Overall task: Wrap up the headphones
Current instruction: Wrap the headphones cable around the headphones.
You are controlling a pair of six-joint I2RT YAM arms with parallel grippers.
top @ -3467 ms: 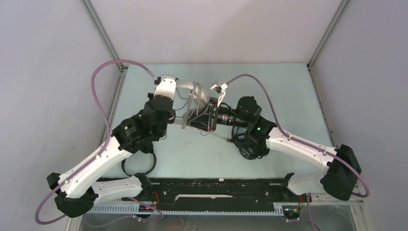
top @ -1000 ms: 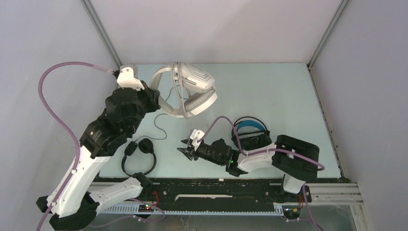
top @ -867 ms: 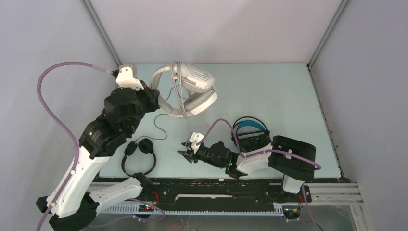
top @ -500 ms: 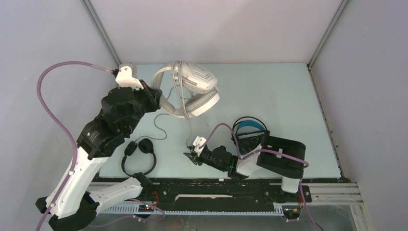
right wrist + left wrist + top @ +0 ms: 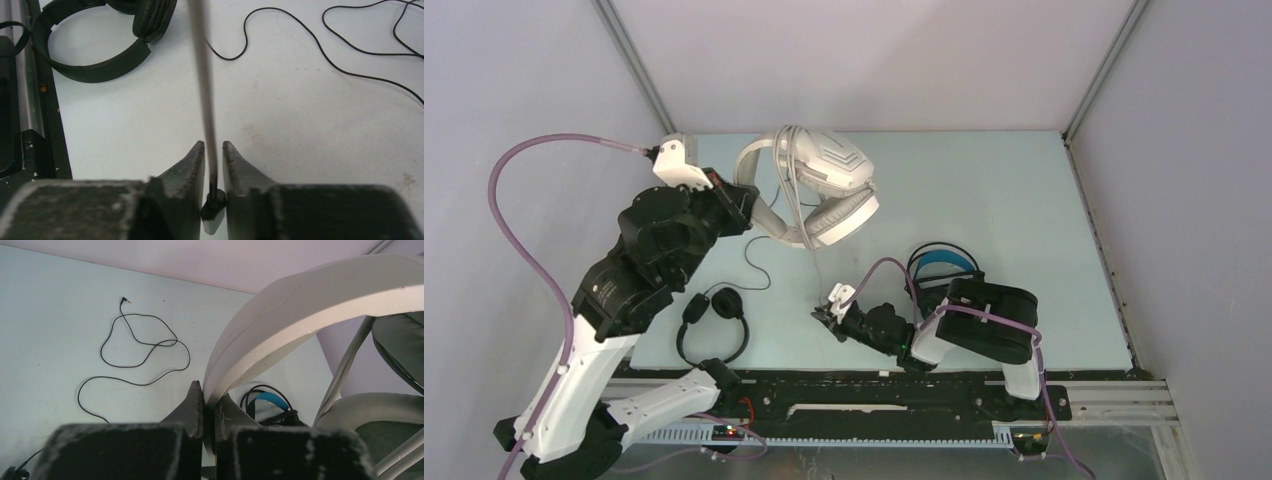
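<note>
The white-grey headphones [image 5: 829,185] hang above the far part of the table, with grey cable wound over the headband. My left gripper [image 5: 744,205] is shut on the white headband [image 5: 310,300], its jaws [image 5: 209,400] pinching the band's edge. The grey cable [image 5: 815,268] runs taut down to my right gripper [image 5: 826,315]. That gripper [image 5: 213,150] is shut on the cable [image 5: 202,75] at its plug end [image 5: 214,202], low over the table.
The small black headphones [image 5: 714,320] lie near the left front edge, their thin black cable [image 5: 759,270] looping over the table. The black headphones with blue accents [image 5: 944,265] lie behind my right arm. A black rail [image 5: 874,390] runs along the near edge.
3.5 s ago both grippers met at the headphones mid-table. In the last second the right gripper drew the cable end slightly right, its arm folding back; the left arm shifted slightly left with the headphones.
</note>
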